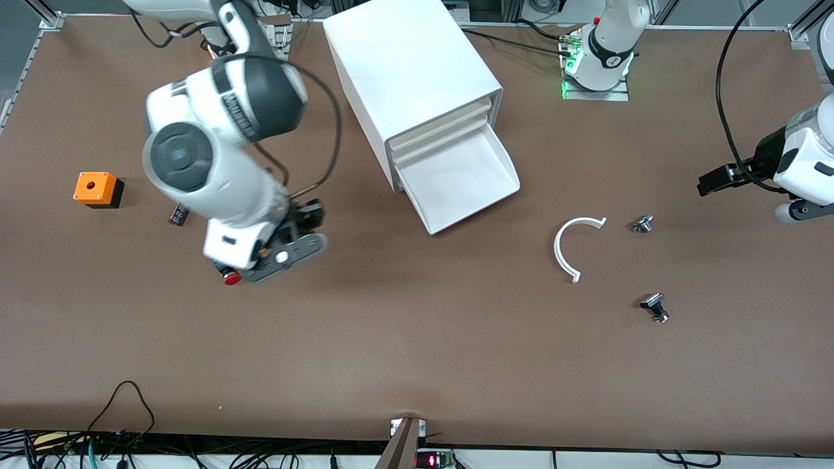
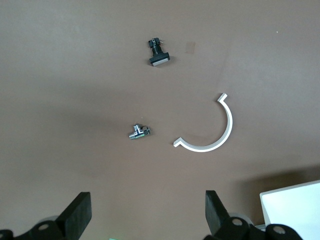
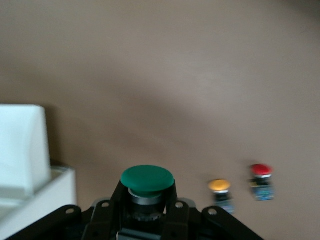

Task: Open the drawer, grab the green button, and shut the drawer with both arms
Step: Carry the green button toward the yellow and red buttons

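Your small push button with the round green cap [image 3: 147,179] sits clamped between the black fingers of the right gripper [image 3: 146,210], cap outward; its body is mostly hidden by the fingers. In the front view you see that right gripper [image 1: 287,251] up in the air over bare brown table [image 1: 417,352], toward the right arm's end, with the big white right arm [image 1: 208,150] above it.

The lowest shallow white tray-like drawer [image 1: 459,179] of the big white box cabinet [image 1: 410,85] stands pulled out toward the front camera, and nothing shows inside it.

Just beside the right gripper a red-capped push button [image 1: 230,277] lies on the table; the right wrist view shows it next to a yellow-orange-capped push button [image 3: 220,194]. Farther toward that end sits an orange box with a black base [image 1: 96,189].

Your left gripper [image 2: 147,215] hangs with its fingers spread wide apart, holding nothing, over the table toward the left arm's end. Below it lie a curved white plastic arc [image 2: 207,131], a small silvery metal fitting [image 2: 138,132] and a small black switch part [image 2: 158,52], each apart from the others.
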`<state>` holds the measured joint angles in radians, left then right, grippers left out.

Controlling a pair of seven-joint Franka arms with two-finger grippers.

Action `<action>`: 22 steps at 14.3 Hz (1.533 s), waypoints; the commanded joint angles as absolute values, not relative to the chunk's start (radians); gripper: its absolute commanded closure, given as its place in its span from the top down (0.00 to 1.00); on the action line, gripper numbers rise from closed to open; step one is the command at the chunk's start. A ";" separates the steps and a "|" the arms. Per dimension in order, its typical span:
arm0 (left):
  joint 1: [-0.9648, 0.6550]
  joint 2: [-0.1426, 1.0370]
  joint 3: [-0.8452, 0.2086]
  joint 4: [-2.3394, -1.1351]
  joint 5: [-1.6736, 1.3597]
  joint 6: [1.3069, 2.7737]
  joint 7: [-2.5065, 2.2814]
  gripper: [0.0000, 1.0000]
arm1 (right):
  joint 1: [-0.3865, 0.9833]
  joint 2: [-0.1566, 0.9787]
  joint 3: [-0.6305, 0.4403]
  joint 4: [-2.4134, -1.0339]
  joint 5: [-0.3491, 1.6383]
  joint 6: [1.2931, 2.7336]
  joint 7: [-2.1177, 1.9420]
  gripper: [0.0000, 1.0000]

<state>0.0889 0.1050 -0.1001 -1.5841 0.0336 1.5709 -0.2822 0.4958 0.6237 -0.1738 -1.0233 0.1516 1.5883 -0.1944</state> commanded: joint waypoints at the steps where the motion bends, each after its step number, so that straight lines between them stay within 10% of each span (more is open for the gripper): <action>1: 0.081 0.098 -0.118 -1.617 -0.004 1.601 -0.356 1.00 | 0.482 0.606 -0.241 -1.080 0.156 1.594 -0.394 0.00; 5: 0.080 0.097 -0.146 -1.696 -0.015 1.689 -0.438 1.00 | 0.472 0.553 -0.328 -1.246 0.164 1.673 -0.584 0.00; 13: 0.081 0.106 -0.264 -1.867 -0.014 1.910 -0.684 1.00 | 0.471 0.242 -0.382 -2.023 0.167 2.257 -0.779 0.00; 22: 0.057 0.219 -0.379 -1.970 -0.011 2.178 -0.905 1.00 | 0.463 0.279 -0.383 -2.161 0.227 2.442 -0.842 0.00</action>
